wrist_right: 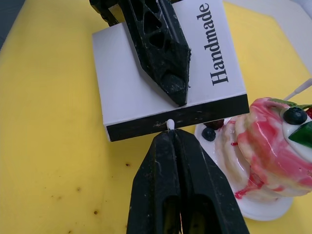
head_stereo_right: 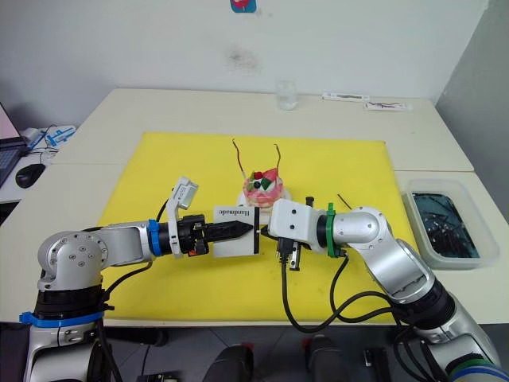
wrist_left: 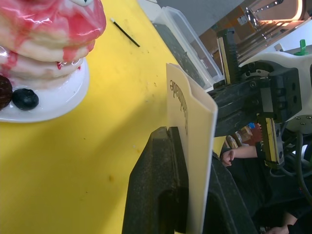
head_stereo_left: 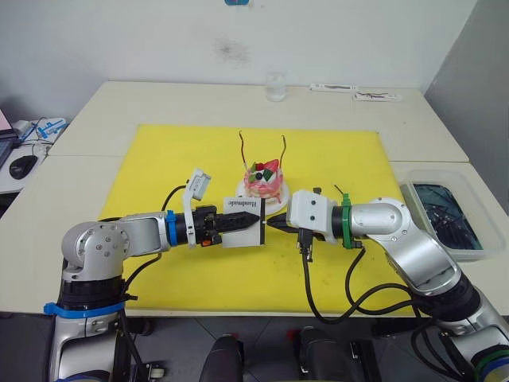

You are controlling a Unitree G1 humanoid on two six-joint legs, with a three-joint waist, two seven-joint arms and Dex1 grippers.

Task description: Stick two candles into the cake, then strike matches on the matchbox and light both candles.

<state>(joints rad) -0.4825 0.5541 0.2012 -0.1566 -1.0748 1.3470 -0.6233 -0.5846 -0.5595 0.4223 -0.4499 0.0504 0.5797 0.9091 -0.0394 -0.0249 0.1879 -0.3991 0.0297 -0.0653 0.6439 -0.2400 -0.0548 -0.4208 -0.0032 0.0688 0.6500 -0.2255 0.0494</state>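
The pink-and-white cake point(head_stereo_left: 264, 183) sits on its small white plate on the yellow mat, with two thin curved candles point(head_stereo_left: 242, 148) point(head_stereo_left: 283, 151) standing in it. Just in front of it, my left gripper point(head_stereo_left: 248, 223) is shut on the white matchbox point(head_stereo_left: 243, 216), held up on edge with its black striking strip point(wrist_right: 180, 119) facing right. From the right comes my right gripper point(head_stereo_left: 272, 224), shut on a match whose pale tip point(wrist_right: 170, 124) touches the strip. Another match point(head_stereo_left: 342, 193) lies on the mat right of the cake.
A clear plastic tub point(head_stereo_left: 445, 213) with dark contents stands at the table's right edge. A glass point(head_stereo_left: 275, 86) and white packets point(head_stereo_left: 378, 96) sit at the back edge. Off the left side, a computer mouse point(head_stereo_left: 22, 165) rests on another desk.
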